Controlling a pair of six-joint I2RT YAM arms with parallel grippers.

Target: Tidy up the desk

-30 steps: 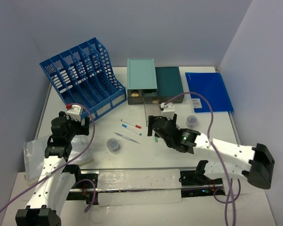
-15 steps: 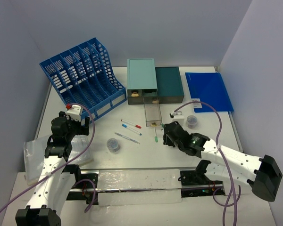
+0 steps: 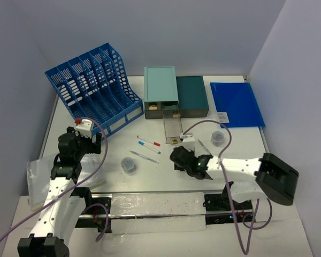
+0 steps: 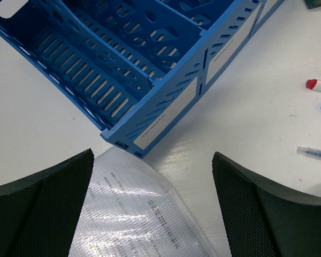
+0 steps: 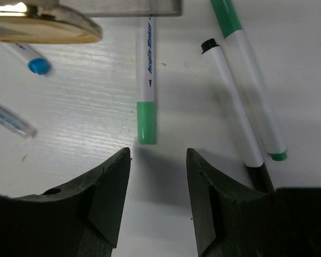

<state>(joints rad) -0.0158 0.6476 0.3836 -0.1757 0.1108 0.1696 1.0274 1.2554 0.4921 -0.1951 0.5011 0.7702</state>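
Pulled back from the front of the drawer boxes' open drawer a second ago, the right hand (image 5: 158, 153) now sits lower on the near side of the teal drawer boxes (image 3: 174, 96), and its arm has folded in closer. The fingers are partly spread with nothing between them. A green-capped marker (image 5: 146, 91) lies flat just ahead of the gap, its cap toward the hand and its other end reaching the open drawer (image 3: 173, 131). To the right of it, on the same near side of the boxes, a black-tipped pen (image 5: 230, 101) and a green-and-white marker (image 5: 251, 80) lie side by side.

Left of the drawer boxes, the left hand (image 4: 152, 155) has not shifted. Its fingers are spread wide and empty above a clear plastic sleeve (image 4: 134, 214), with the corner of the blue file rack (image 3: 93, 85) ahead of it.

Everything rests on the white desk (image 3: 150, 174). A red-capped pen (image 3: 150, 141), a blue-capped pen (image 3: 148, 146) and a clear pen (image 3: 144, 156) lie in front of the boxes toward the left. A blue folder (image 3: 236, 103) lies flat to the right of the boxes.
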